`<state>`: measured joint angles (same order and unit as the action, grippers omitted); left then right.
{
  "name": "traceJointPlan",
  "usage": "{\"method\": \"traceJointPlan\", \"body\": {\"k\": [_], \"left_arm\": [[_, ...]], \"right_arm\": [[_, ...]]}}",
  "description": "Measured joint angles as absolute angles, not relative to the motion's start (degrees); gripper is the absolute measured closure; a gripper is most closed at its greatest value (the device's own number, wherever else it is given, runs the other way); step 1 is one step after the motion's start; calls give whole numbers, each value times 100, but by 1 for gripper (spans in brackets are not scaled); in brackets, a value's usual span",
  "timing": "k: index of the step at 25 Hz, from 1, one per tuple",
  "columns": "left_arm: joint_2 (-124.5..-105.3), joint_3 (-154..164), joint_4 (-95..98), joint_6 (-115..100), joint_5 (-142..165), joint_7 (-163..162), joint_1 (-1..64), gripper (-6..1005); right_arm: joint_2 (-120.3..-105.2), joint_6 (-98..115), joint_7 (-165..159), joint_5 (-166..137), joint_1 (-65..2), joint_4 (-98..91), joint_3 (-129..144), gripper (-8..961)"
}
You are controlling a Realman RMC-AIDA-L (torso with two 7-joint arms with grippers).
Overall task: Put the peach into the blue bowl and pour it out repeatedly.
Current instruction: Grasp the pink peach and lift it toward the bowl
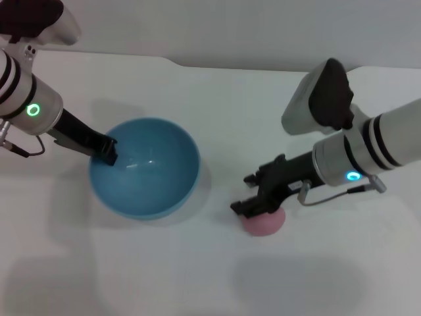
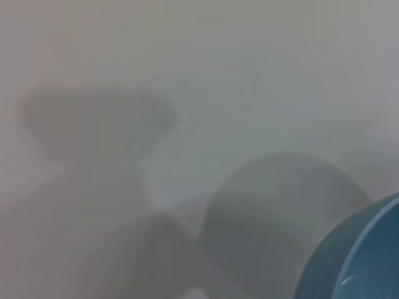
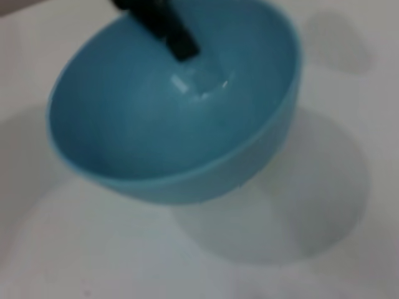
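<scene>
Plain white tabletop [image 1: 197, 276], matte and shadowed. From the head: round, deep, glossy light-blue bowl [image 1: 148, 191] left of centre, empty, tipped a little, pinched at its left rim by the left gripper [image 1: 108, 150]. To the right, well apart from the bowl, small round pink toy peach [image 1: 264, 222] on the table, right gripper [image 1: 253, 203] low over it, fingers spread; actual contact impossible to tell. From the left wrist: only a sliver of blue bowl wall [image 2: 361, 255] and soft shadows on white. From the right wrist: empty bowl interior [image 3: 156, 118], dark finger [image 3: 168, 31] hooked over the rim. Judged early in a cycle: peach not yet lifted, drop-in and pour-out remaining.
</scene>
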<state>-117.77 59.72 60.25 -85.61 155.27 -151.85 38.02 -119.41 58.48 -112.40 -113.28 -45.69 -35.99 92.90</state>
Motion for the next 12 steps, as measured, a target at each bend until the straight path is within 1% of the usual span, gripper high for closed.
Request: {"method": "traceJointPlan", "body": {"k": [12], "left_arm": [[-11777, 5964, 6015, -8314, 15369, -15178, 3843, 999]], "right_arm": [[-11899, 5851, -11894, -11894, -4524, -3428, 9617, 286]]}}
